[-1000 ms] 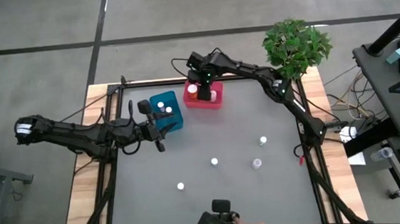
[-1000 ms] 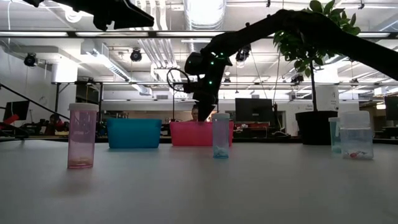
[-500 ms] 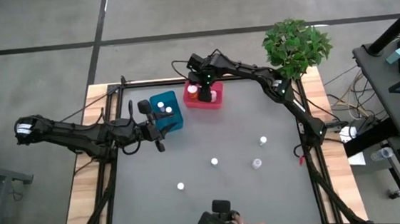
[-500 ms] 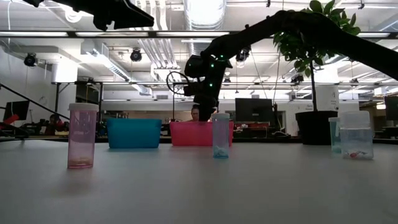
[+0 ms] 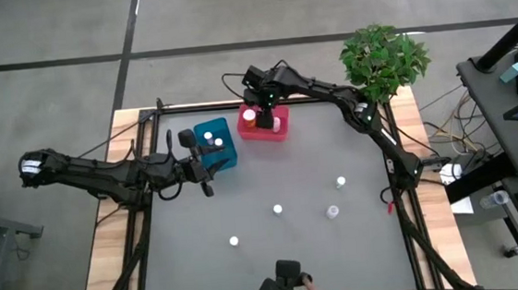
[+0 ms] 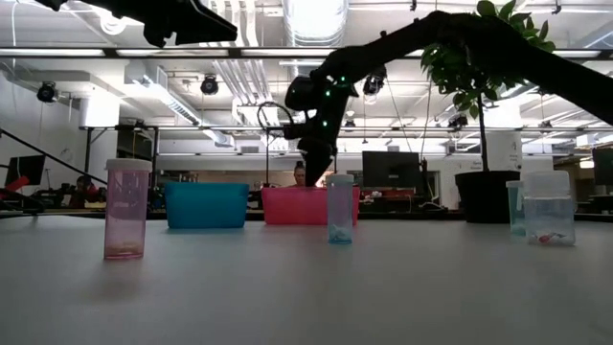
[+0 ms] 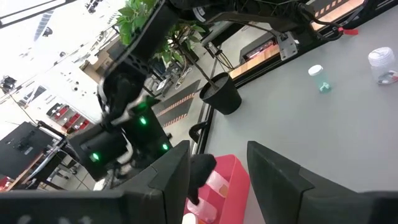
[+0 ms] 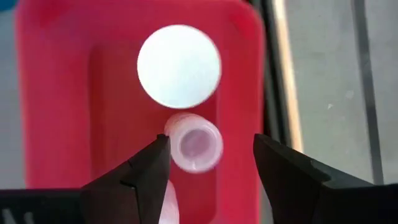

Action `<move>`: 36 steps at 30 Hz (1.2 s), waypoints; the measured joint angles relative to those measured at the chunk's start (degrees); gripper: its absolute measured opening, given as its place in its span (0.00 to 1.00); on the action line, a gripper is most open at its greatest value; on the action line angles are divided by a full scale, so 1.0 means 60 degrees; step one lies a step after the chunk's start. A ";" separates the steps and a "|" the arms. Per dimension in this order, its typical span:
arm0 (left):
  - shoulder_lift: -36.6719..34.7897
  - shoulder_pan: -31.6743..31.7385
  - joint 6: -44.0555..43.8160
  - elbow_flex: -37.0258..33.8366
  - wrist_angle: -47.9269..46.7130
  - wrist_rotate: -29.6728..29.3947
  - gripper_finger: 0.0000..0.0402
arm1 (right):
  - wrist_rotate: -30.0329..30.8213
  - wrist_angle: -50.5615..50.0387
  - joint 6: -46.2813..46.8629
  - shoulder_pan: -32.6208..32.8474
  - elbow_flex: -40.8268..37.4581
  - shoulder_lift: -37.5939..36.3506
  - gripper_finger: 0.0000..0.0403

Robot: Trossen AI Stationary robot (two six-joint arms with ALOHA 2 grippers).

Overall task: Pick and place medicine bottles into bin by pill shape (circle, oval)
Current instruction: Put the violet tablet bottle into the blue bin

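My right gripper (image 5: 259, 101) hangs over the red bin (image 5: 276, 129) at the back of the table, and also shows as the right gripper (image 6: 311, 165) in the low view. Its jaws stand open. A small whitish bottle (image 8: 194, 142) lies loose between its fingers inside the red bin (image 8: 56, 112), touching neither, beside a larger white cap (image 8: 179, 65). Two more white caps (image 5: 214, 140) show in the blue bin (image 5: 227, 156). Several medicine bottles (image 5: 277, 209) stand on the grey table. My left gripper (image 5: 204, 174) waits open and empty near the blue bin.
A potted plant (image 5: 384, 56) stands at the back right corner. The standing bottles are a pink one (image 6: 127, 208) at the front left, one (image 6: 340, 208) in the middle and others (image 6: 548, 206) to the right. A camera (image 5: 284, 287) sits at the front edge.
My right gripper has opened over the red bin and risen a little, letting the small bottle go into it. The left arm has not moved.
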 joint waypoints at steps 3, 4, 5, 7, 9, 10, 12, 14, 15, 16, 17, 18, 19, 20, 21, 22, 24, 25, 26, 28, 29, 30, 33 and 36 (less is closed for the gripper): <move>0.0000 0.0001 0.0000 0.0000 0.0000 0.0000 0.35 | 0.0000 -0.0324 0.0270 0.0114 0.0042 -0.0341 0.54; 0.0000 -0.0002 0.0000 0.0000 0.0000 0.0000 0.35 | -0.0017 -0.0470 0.0359 0.0170 0.0042 -0.0482 0.54; 0.0000 0.0001 0.0000 0.0000 0.0000 0.0000 0.35 | -0.0038 -0.0669 0.0442 0.0235 0.0039 -0.0609 0.54; 0.0000 0.0001 -0.0003 0.0000 0.0007 0.0000 0.35 | -0.0128 -0.1011 0.0649 0.0399 -0.0005 -0.0883 0.54; 0.0000 0.0001 -0.0007 0.0000 0.0004 0.0000 0.35 | -0.0446 -0.1281 0.0933 0.0604 -0.0075 -0.1143 0.54; 0.0000 0.0000 -0.0012 0.0000 0.0011 0.0000 0.35 | -0.0643 -0.1359 0.1097 0.0721 -0.0138 -0.1286 0.54; 0.0010 -0.0002 -0.0066 0.0000 0.0008 0.0000 0.35 | -0.0890 -0.1436 0.1268 0.1046 -0.0384 -0.1550 0.54; 0.0047 -0.0007 -0.0293 0.0000 0.0004 0.0004 0.35 | -0.0941 -0.1455 0.1302 0.1436 -0.0811 -0.1849 0.54; 0.0047 -0.0010 -0.0483 0.0000 -0.0007 0.0004 0.35 | -0.0941 -0.1445 0.1326 0.1637 -0.1027 -0.2005 0.54; 0.0047 -0.0012 -0.0716 0.0000 0.0000 0.0007 0.35 | -0.0954 -0.1383 0.1366 0.1860 -0.1334 -0.2203 0.54; 0.0047 -0.0021 -0.1042 0.0000 0.0004 0.0007 0.35 | -0.0952 -0.1250 0.1398 0.2075 -0.1668 -0.2410 0.54; 0.0047 -0.0021 -0.1427 0.0000 0.0017 0.0007 0.35 | -0.0949 -0.1042 0.1400 0.2296 -0.2035 -0.2659 0.54; 0.0047 -0.0021 -0.1835 0.0000 0.0007 0.0026 0.35 | -0.0945 -0.0780 0.1399 0.2515 -0.2472 -0.2941 0.54; 0.0047 -0.0027 -0.2208 0.0000 0.0000 0.0077 0.35 | -0.0946 -0.0492 0.1398 0.2714 -0.2930 -0.3237 0.54; 0.0047 -0.0028 -0.2579 0.0000 0.0015 0.0178 0.35 | -0.0945 -0.0125 0.1420 0.2930 -0.3444 -0.3547 0.54; 0.0047 -0.0028 -0.2969 0.0000 0.0020 0.0272 0.35 | -0.0949 0.0384 0.1452 0.3115 -0.4011 -0.3903 0.54; 0.0047 -0.0028 -0.3713 0.0000 0.0011 0.0658 0.35 | -0.0938 0.1597 0.1528 0.3467 -0.5189 -0.4598 0.54; 0.0047 -0.0028 -0.4111 0.0000 0.0011 0.0923 0.35 | -0.0938 0.2196 0.1525 0.3628 -0.5776 -0.4939 0.54; 0.0054 -0.0028 -0.4463 0.0000 0.0014 0.1193 0.35 | -0.0928 0.2876 0.1493 0.3779 -0.6346 -0.5310 0.54; 0.0176 -0.0031 -0.5184 0.0007 0.0084 0.1677 0.35 | -0.0872 0.4151 0.1366 0.4046 -0.7406 -0.6008 0.54; 0.0229 -0.0038 -0.5501 0.0007 0.0047 0.1848 0.35 | -0.0810 0.4801 0.1304 0.4168 -0.7934 -0.6352 0.54; 0.0324 -0.0043 -0.5783 0.0007 0.0050 0.1997 0.35 | -0.0771 0.5445 0.1152 0.4276 -0.8426 -0.6684 0.54; 0.0737 -0.0084 -0.6490 0.0007 0.0329 0.2086 0.35 | -0.0532 0.7448 0.0557 0.4541 -0.9838 -0.7603 0.54; 0.1249 -0.0219 -0.7144 0.0017 0.0835 0.2282 0.35 | 0.0001 0.9310 -0.0186 0.4785 -1.1050 -0.8460 0.54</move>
